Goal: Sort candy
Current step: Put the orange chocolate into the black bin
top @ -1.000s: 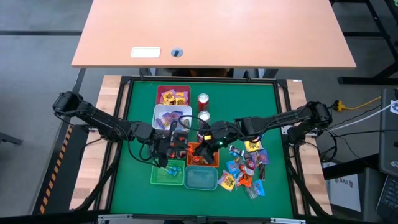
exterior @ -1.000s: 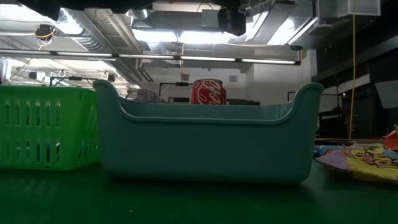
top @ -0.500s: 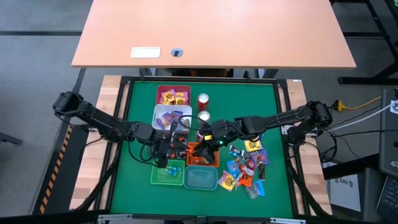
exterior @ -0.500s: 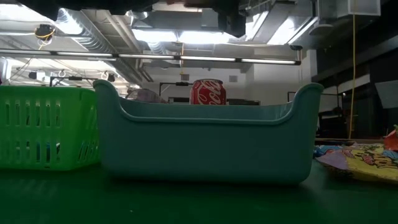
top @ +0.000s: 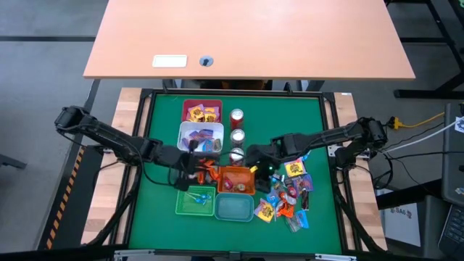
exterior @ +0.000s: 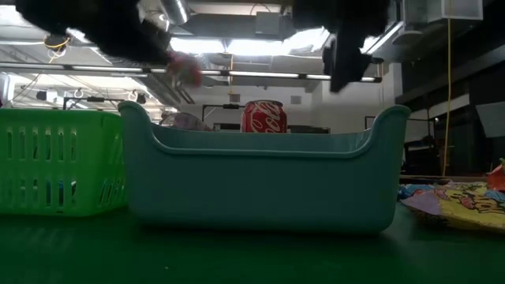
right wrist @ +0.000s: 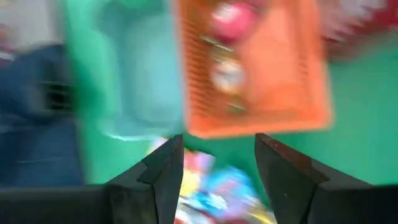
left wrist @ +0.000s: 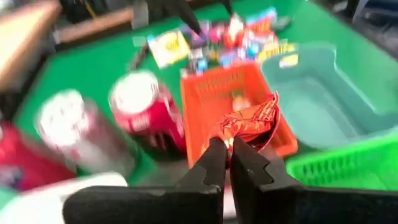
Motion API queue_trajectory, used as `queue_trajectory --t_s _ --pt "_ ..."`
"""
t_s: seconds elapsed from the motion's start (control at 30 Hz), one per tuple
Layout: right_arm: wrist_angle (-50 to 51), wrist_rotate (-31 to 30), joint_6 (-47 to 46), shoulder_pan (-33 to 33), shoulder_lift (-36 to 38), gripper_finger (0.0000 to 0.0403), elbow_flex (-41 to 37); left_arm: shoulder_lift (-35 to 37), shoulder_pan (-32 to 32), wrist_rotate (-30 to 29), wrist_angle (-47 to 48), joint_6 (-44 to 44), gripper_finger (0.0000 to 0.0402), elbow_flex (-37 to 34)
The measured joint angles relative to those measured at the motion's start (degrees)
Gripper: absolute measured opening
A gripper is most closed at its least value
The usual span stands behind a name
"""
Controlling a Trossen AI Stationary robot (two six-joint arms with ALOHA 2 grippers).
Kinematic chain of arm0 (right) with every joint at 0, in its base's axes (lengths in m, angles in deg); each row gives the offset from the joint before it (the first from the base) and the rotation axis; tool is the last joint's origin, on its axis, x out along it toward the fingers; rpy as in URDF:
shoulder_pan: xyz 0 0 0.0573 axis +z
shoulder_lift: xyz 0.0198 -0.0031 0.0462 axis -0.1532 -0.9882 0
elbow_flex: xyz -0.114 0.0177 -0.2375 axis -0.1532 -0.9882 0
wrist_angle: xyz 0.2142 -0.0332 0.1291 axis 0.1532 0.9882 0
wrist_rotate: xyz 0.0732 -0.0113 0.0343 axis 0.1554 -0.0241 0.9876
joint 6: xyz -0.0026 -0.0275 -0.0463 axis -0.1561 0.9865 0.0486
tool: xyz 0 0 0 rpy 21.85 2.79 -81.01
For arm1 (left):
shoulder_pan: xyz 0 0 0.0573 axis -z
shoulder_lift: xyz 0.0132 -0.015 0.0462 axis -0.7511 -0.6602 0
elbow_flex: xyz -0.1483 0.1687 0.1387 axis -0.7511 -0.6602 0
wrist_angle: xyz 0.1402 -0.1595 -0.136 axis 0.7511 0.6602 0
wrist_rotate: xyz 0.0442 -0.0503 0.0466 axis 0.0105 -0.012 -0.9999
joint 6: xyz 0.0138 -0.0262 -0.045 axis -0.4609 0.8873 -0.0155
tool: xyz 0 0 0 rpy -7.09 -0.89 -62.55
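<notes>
Loose candy (top: 287,196) lies in a pile on the green mat, right of the bins. My left gripper (top: 199,169) hovers just left of the orange bin (top: 235,180), shut on a red wrapped candy (left wrist: 249,123). The same candy shows as a reddish blur (exterior: 185,69) in the low view. My right gripper (top: 265,172) stands open at the orange bin's right edge, above the near side of the pile (right wrist: 211,186), with nothing between its fingers. A few candies (right wrist: 225,43) lie in the orange bin. My left gripper pinches the red candy by one crinkled end of its wrapper (left wrist: 231,138) between its two fingertips (left wrist: 214,155). The fingers slant down from the table's left. The candy sticks out beyond the fingertips, lifted clear, in front of the orange bin (left wrist: 236,102).
A teal bin (top: 233,209) and a green bin (top: 196,202) stand at the near edge. A white bin (top: 201,135) and a red bin (top: 201,111) stand farther back. Three cans (top: 236,135) stand in a row beside them.
My right gripper has left the spot above the orange bin, gone right and down toward the candy pile, and tipped downward. My left gripper has sunk a little and tipped, keeping the red candy. Both arms now reach lower in the low view.
</notes>
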Motion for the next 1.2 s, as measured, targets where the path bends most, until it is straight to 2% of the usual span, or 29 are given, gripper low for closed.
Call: queue_trajectory --t_s 0.17,0.3,0.53,0.63,0.8,0.97,1.2 --pt "8.15 -13.36 1.66 -0.04 0.00 0.0194 0.00 -0.04 0.00 -0.04 9.43 5.52 0.0000 0.00" --pt "12.08 -17.89 1.73 -0.04 0.00 0.0194 -0.17 -0.04 0.00 -0.06 13.26 7.43 0.0000 0.00" --pt "12.79 -18.13 3.47 -0.02 -0.02 0.0193 -6.18 -0.04 -0.02 -4.24 17.90 13.24 0.0007 0.00" --pt "12.82 -18.12 3.49 -0.04 -0.07 0.0193 -9.36 -0.04 -0.02 -6.36 19.57 17.60 0.0029 0.00" --pt "9.70 -17.48 3.50 -0.02 -0.07 0.0193 -12.79 -0.04 -0.02 -6.53 19.43 21.44 0.0075 0.00" --pt "7.17 -16.52 3.50 -0.02 -0.07 0.0193 -15.53 -0.04 -0.02 -6.51 19.34 21.63 0.0103 0.00" --pt "3.05 -12.49 3.50 -0.02 -0.07 0.0193 -20.04 -0.04 -0.02 -6.51 19.19 21.63 0.0107 0.00"
